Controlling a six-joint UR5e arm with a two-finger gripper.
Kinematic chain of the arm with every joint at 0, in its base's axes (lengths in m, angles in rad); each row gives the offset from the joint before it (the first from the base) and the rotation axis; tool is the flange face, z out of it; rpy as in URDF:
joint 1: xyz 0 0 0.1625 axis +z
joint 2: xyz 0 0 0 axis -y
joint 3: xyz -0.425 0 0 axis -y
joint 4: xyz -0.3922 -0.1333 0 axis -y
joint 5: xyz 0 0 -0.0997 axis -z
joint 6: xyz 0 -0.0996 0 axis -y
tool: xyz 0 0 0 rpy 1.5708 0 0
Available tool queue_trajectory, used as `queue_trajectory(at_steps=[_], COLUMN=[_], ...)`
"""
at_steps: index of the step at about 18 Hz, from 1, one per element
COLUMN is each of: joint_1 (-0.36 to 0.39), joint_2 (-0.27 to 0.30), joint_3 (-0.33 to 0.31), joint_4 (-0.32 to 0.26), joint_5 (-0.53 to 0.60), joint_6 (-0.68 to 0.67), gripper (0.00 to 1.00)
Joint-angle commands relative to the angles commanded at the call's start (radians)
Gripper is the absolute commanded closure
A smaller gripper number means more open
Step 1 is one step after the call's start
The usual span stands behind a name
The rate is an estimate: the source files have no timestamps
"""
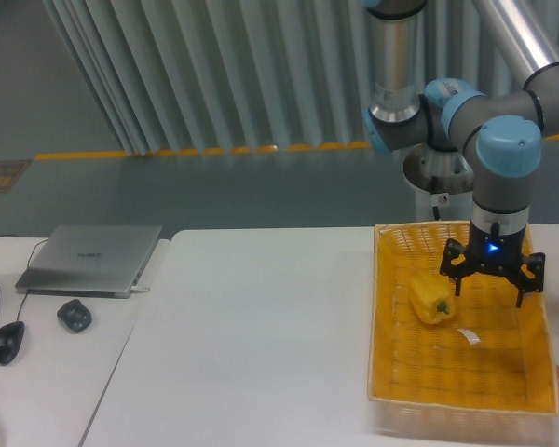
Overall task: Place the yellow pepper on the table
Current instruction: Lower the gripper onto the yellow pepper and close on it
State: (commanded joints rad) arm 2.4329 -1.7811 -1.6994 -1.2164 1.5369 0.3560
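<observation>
End effector (490,282) hangs at the right of the frame, above the yellow woven basket (388,321), with its two fingers (452,272) spread wide and nothing between them. Its left finger tip sits just to the right of the yellow pepper (431,297), which lies inside the basket in its upper left part, on the woven floor. A small white slip (468,336) lies just below and right of the pepper.

The step in hand, as I judge it, is lining up for the grasp. To do it well, the end effector should shift toward the left of the frame so that the pepper sits midway between the fingers, not off to one side as now. The pepper is glossy and lobed, so the fingers should close across its broad body, not on the stem end, or it may squirt out. The descent should stop short of the weave, since a fingertip could catch in it and drag the basket. The left basket wall is near the pepper, so the left finger needs room there.

Once the pepper is held, it must rise clear of the rim before travelling left to the bare white desk (261,335), which fills the lower centre of the frame. A laptop (91,258) and mouse (7,341) lie on another surface at the far left, well apart from any likely set-down spot.
</observation>
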Motion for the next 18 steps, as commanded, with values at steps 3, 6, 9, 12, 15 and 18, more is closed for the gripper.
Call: queue_trajectory(at_steps=[3, 6, 9, 12, 15, 18], joint_1=[-0.006, -0.023, -0.031, -0.069, -0.095, -0.11], joint_2=[0.022, 0.048, 0.045, 0.037, 0.034, 0.023], joint_3=[-0.051, -0.071, -0.06, -0.065, -0.06, -0.063], joint_4=[-0.006, -0.041, -0.061, -0.061, -0.063, -0.069], joint_5=[0.016, 0.012, -0.003, -0.003, -0.003, -0.003], joint_6=[-0.103, -0.126, -0.164, -0.181, -0.213, -0.221], gripper=[0.0, 0.0, 0.0, 0.0, 0.0, 0.0])
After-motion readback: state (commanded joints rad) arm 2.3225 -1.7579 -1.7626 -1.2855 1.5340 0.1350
